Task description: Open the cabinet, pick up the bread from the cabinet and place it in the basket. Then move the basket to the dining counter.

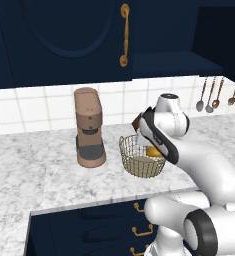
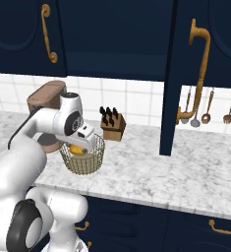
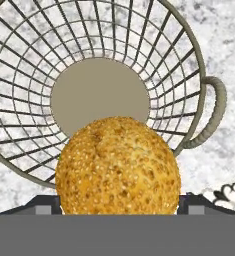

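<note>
Bread [image 3: 118, 167] is held between the wide-set fingers of the hand [image 3: 118, 202] right above the wire basket [image 3: 189, 65], whose beige bottom is seen just beyond it in the hand view. The basket stands on the marble counter [image 1: 34, 175] beside a brown coffee machine [image 1: 89, 127], with a knife block [image 2: 112, 125] placed behind it near the tiled wall. One navy cabinet [image 2: 168, 74] door is swung open toward the room.
</note>
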